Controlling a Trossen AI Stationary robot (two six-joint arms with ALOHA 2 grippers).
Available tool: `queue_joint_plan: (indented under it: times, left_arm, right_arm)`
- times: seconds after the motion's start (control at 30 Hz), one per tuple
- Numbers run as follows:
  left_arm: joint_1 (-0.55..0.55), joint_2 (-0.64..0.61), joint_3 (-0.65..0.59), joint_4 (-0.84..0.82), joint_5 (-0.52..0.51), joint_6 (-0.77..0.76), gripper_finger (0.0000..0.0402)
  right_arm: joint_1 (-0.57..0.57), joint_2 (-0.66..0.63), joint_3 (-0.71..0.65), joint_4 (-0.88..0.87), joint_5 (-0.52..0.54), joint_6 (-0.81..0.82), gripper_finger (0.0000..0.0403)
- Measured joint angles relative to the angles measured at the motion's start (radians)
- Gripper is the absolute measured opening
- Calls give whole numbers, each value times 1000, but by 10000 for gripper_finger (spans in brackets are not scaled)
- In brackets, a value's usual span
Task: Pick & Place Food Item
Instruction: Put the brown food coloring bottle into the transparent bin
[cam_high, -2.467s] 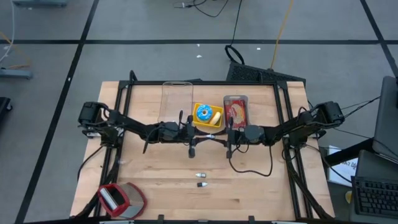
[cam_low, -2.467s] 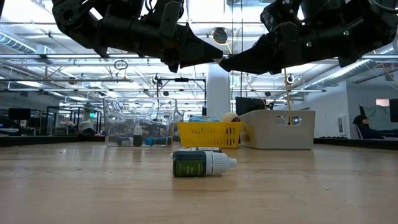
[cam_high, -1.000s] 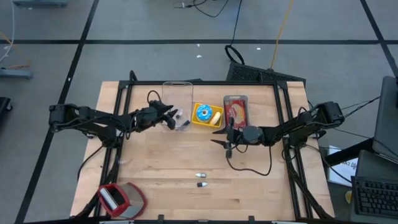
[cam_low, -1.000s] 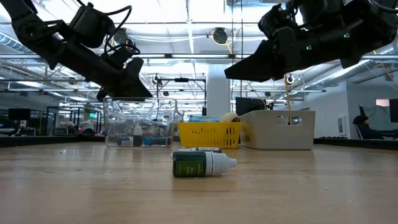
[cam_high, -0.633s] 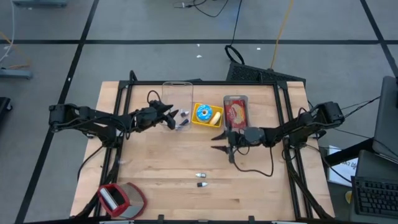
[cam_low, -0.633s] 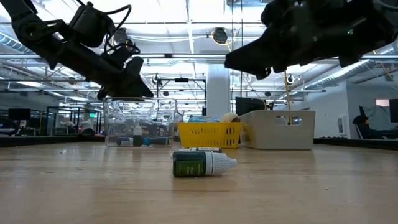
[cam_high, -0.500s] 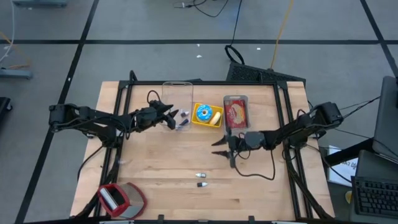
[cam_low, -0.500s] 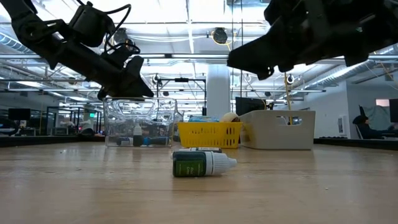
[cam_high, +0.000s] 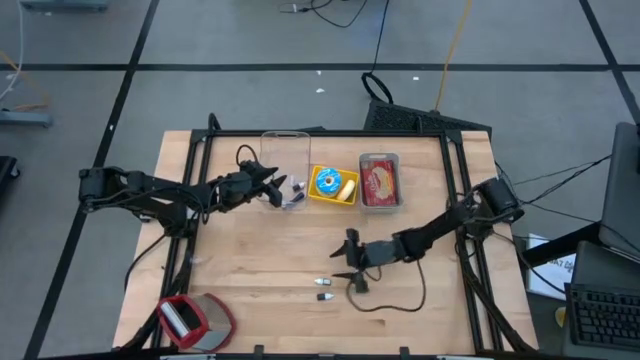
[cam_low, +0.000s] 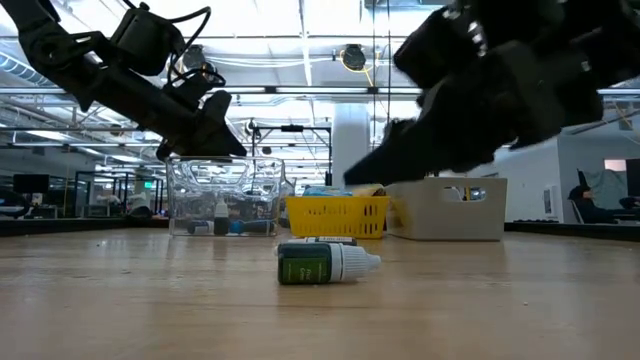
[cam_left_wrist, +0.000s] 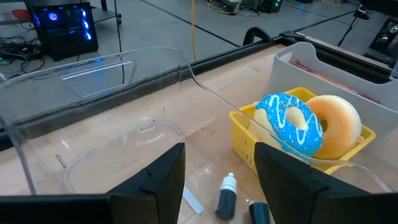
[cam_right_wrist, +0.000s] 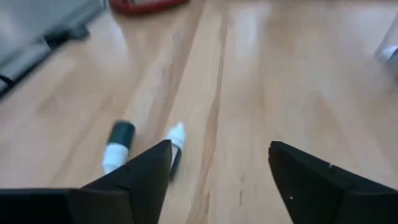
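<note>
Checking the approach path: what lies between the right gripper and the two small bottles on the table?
Only bare wooden table. In the right wrist view, the right gripper, jaws open, looks straight at the two small bottles with nothing between.

I can't make out a single readable word, number or brand from my station. The small green bottle (cam_low: 326, 265) lying on the table carries a dark label, but its print is too small for me to read in the low view, and ahead of the right gripper's jaws it shows only as a blur. The little dropper bottles (cam_left_wrist: 226, 195) just beyond the left gripper's jaws show no lettering I can read. The packet in the grey bin (cam_high: 381, 183) has red printing on it, but nothing legible from above.
</note>
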Motion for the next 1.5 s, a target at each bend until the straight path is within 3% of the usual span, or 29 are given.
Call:
queue_joint_plan:
  times: [0.2,0.5,0.63,1.0,1.4,1.5]
  left_arm:
    - [0,0,0,0,-15,-1,191]
    - [-2,0,0,-1,-15,-29,191]
    - [-3,0,0,-1,-15,-61,191]
    - [-3,0,0,-1,-15,-68,191]
    - [-3,0,0,-1,-13,-99,191]
    - [-3,0,0,-1,-12,-128,191]
  right_arm:
    - [33,84,155,-254,0,8,283]
    - [79,171,246,-261,16,47,260]
    - [78,173,244,-291,85,60,239]
    - [76,172,244,-330,79,60,166]
    - [76,171,244,-329,79,47,47]
    - [76,146,241,-347,81,2,44]
